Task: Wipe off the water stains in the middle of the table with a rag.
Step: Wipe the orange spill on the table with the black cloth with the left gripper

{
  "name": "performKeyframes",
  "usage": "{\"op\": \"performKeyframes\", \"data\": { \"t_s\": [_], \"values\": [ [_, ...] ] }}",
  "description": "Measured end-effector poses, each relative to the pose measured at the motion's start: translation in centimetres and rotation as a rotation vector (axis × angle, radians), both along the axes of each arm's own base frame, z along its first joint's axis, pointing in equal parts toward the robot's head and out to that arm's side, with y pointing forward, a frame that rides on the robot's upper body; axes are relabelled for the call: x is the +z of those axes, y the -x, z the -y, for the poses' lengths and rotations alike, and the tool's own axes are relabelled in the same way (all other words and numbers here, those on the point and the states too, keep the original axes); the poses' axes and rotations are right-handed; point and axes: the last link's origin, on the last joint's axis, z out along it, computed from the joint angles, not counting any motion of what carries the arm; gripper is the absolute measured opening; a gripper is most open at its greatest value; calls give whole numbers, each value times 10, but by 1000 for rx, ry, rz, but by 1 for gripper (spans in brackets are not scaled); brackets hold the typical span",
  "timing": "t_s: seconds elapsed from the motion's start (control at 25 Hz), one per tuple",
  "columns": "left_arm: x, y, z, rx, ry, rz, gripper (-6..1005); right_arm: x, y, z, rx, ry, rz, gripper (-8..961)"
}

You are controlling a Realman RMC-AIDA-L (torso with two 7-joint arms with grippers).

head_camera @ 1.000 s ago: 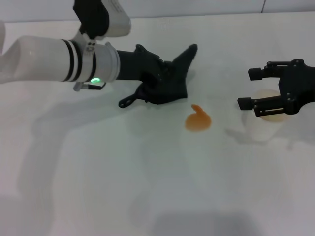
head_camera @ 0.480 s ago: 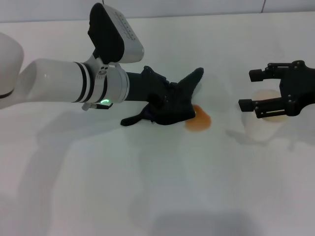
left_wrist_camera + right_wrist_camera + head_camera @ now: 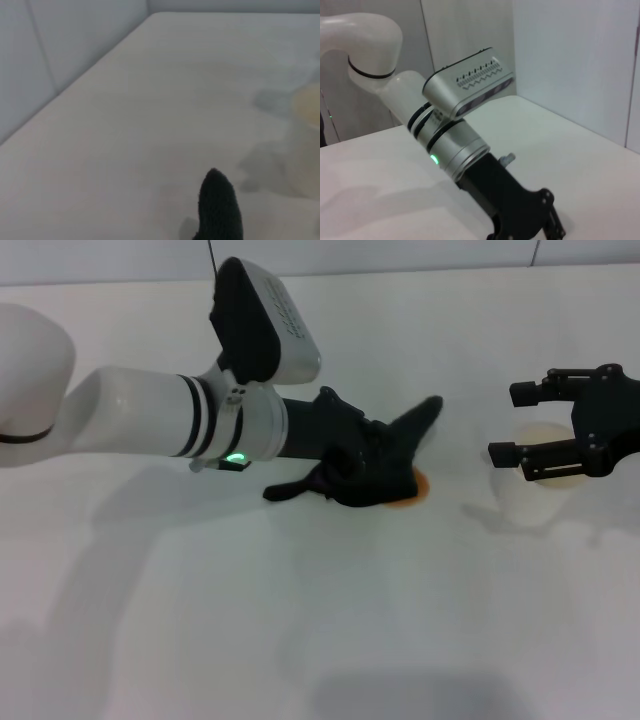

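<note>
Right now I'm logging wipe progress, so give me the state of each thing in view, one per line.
water stains: mostly covered by the rag, only an orange edge showing.
rag: held by the left gripper, just above the table over the stain, one corner pointing up.
left gripper: shut on the rag, low at the table.
right gripper: open, empty, hovering over the cup.
cup: upright, untouched.
table: otherwise dry-looking.

1. The rag (image 3: 385, 475) covers most of the water stains (image 3: 418, 492); only an orange sliver shows at its edge.
2. The left gripper (image 3: 345, 455) is buried in the cloth, its fingers hidden.
3. The left wrist view shows only the rag's pointed corner, cut off at the frame's edge.
4. A pale cup (image 3: 540, 475) sits partly behind the right gripper (image 3: 520, 425).
</note>
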Motion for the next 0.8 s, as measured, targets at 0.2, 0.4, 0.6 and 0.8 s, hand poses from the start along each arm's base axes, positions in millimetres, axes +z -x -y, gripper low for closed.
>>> {"op": "performKeyframes", "data": {
  "t_s": [0.2, 0.4, 0.6, 0.8],
  "values": [
    [-4, -3, 3, -18, 16, 0, 77, 1, -1, 1, -4, -2, -1, 841],
    [-8, -3, 9, -35, 43, -11, 77, 1, -2, 1, -6, -1, -2, 841],
    [-17, -5, 20, -65, 90, -27, 76, 1, -2, 2, -5, 1, -2, 841],
    [-23, -7, 27, -89, 119, -32, 76, 1, -2, 2, -5, 2, -2, 841]
  ]
}}
